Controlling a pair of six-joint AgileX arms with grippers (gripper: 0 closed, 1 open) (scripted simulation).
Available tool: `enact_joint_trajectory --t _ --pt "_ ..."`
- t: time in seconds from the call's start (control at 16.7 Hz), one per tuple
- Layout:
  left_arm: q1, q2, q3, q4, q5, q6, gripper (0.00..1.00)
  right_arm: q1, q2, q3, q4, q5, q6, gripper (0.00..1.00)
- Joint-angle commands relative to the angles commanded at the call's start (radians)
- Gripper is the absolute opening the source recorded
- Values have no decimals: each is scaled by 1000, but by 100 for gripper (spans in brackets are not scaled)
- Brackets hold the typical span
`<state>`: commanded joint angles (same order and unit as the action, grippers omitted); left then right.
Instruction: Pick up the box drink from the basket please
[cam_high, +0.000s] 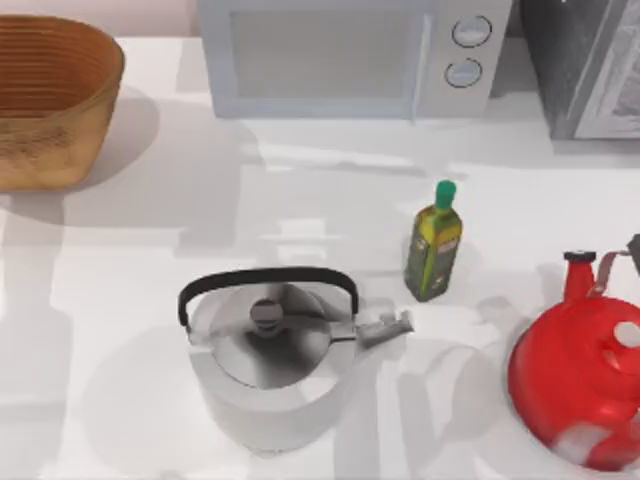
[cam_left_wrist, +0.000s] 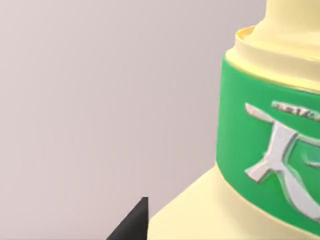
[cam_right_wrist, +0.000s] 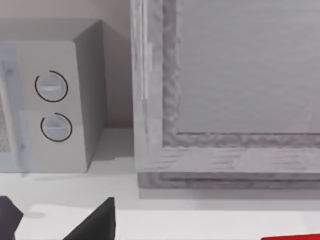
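Note:
The box drink (cam_left_wrist: 250, 150), a pale yellow-cream carton with a green printed band, sits very close in the left wrist view against a plain wall. A dark fingertip (cam_left_wrist: 134, 225) of my left gripper presses against its lower edge, so the gripper appears shut on it. The light brown woven basket (cam_high: 50, 110) stands at the table's far left back corner, and the part of its inside that shows holds nothing. My right gripper (cam_right_wrist: 52, 220) is open with nothing between its fingers, facing the back right of the table.
A white microwave (cam_high: 350, 55) stands at the back centre, with a grey appliance (cam_high: 590, 60) to its right. A silver kettle (cam_high: 265, 360) is at front centre. A green-capped olive oil bottle (cam_high: 433, 245) and a red kettle (cam_high: 585, 375) are at the right.

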<state>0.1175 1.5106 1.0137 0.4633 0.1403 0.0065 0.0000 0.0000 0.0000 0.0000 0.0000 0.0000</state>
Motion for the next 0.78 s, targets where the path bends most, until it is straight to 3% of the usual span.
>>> enact_joint_trajectory --t 0.78 --pt "-87 -1146 -739 -334 -102 -7 0 0 0 0 0 0 0 100"
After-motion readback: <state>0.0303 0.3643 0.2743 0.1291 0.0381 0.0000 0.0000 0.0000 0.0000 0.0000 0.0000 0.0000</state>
